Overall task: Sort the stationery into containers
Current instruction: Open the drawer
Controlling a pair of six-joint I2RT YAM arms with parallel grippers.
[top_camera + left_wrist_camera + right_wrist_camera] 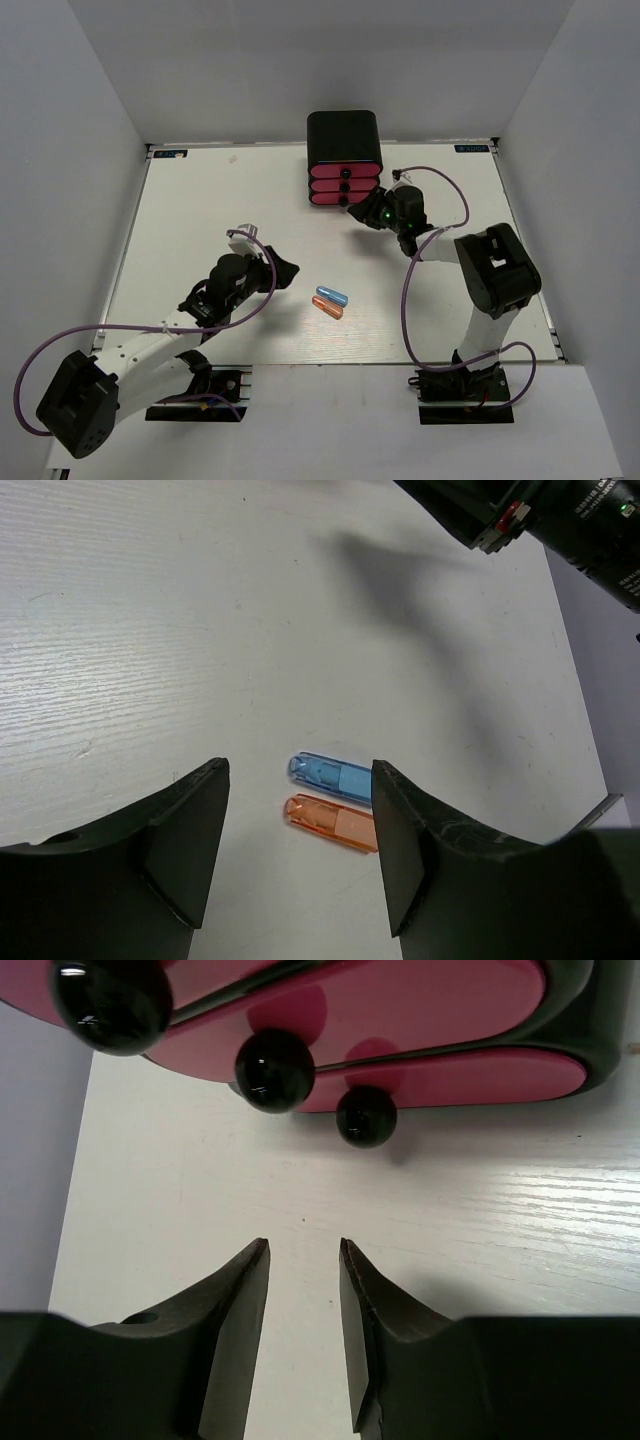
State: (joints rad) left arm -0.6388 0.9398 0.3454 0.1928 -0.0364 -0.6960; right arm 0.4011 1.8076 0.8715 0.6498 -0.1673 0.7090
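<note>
Two short capsule-like pieces of stationery lie side by side mid-table: a blue one (331, 297) (330, 776) and an orange one (327, 308) (332, 821). My left gripper (285, 268) (300, 767) hovers just left of them, open, with nothing between its fingers. The containers are three stacked pink drawers (343, 186) (420, 1010) with black round knobs (274, 1068), set in a black cabinet (344, 138) at the back. My right gripper (362, 213) (303, 1243) sits low in front of the drawers, below the knobs, open with a narrow empty gap.
The white table (200, 210) is walled by grey panels on the left, right and back. The right arm's wrist (560, 520) reaches across the top right of the left wrist view. Purple cables (440, 180) loop off both arms.
</note>
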